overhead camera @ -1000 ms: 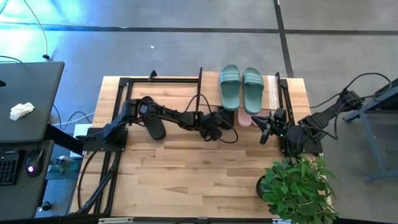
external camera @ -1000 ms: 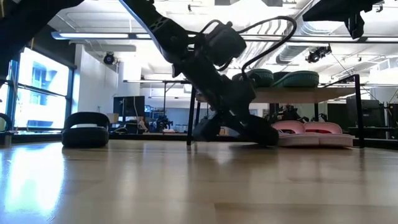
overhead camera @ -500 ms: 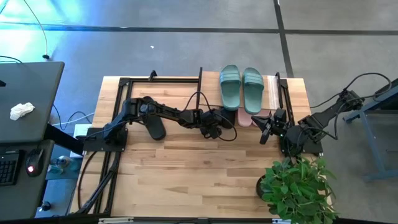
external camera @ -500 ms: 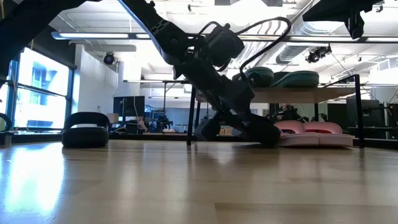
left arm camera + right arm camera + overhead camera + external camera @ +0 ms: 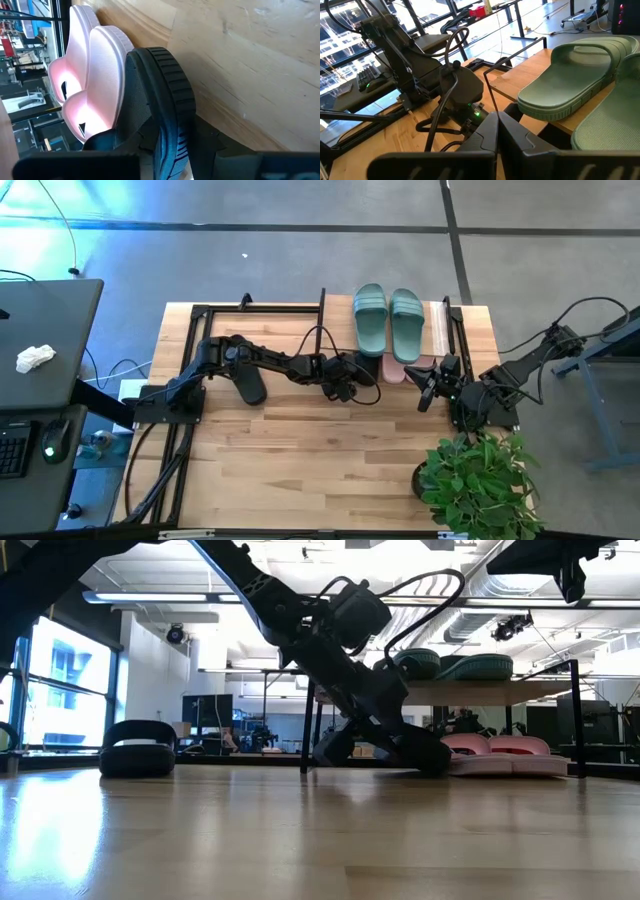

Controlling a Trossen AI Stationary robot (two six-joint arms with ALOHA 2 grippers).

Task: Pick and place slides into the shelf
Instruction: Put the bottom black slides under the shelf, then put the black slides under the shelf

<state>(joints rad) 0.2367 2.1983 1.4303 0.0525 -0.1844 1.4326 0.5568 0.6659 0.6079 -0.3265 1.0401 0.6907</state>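
Wooden tabletop (image 5: 300, 460): left end effector (image 5: 352, 372) grips black slide (image 5: 165, 100) beside shelf (image 5: 440, 330).

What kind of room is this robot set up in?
Probably an open-plan lab or workshop: exposed ceiling ducts, a concrete floor around the butcher-block table, and desks with equipment beyond it.

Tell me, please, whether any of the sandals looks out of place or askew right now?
One black slip-on sandal lies alone on the butcher-block tabletop, far from the low wooden shelf. Its mate is tilted, toe down beside the pink pair, gripped by the left gripper.
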